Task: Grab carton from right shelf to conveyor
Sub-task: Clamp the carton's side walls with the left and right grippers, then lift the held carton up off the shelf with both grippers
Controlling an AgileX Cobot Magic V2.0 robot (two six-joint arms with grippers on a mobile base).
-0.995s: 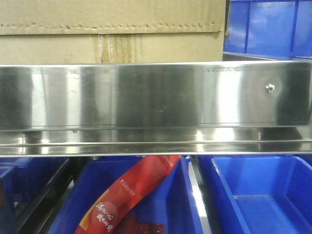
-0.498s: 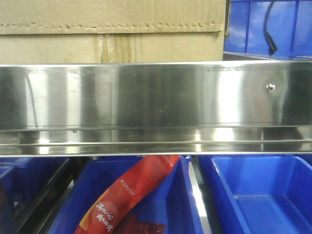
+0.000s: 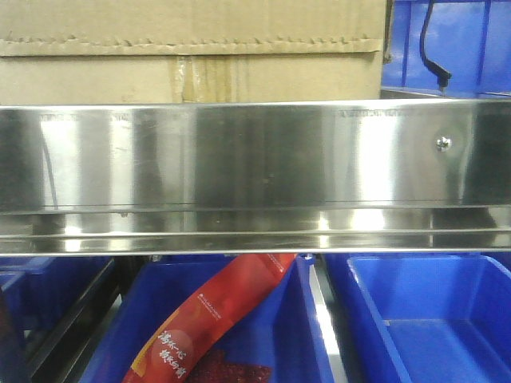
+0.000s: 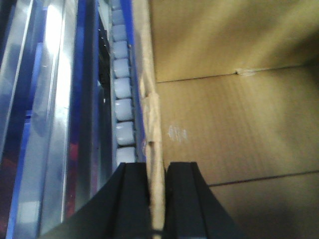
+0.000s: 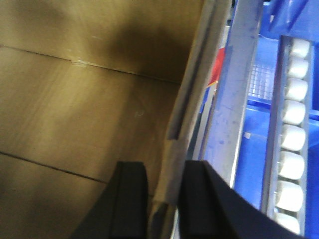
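Note:
The brown carton (image 3: 239, 72) stands on the upper shelf behind its shiny steel front rail (image 3: 255, 155), with its jagged flap edge and stained seam showing. In the left wrist view my left gripper (image 4: 157, 199) is shut on the carton's upright wall edge (image 4: 152, 124), looking down into the open box (image 4: 224, 124). In the right wrist view my right gripper (image 5: 166, 199) straddles the opposite wall (image 5: 179, 139), one finger inside the carton (image 5: 84, 99) and one outside, pressed onto it. The conveyor is out of view.
Blue bins (image 3: 423, 319) sit under the shelf, one holding a red packet (image 3: 215, 319). Another blue bin (image 3: 455, 48) stands right of the carton, with a black cable (image 3: 431, 48) in front of it. White roller tracks (image 4: 122, 94) (image 5: 291, 144) run beside the carton.
The carton's right edge and seam have shifted to the right along the shelf. The black cable has come into view at the top right.

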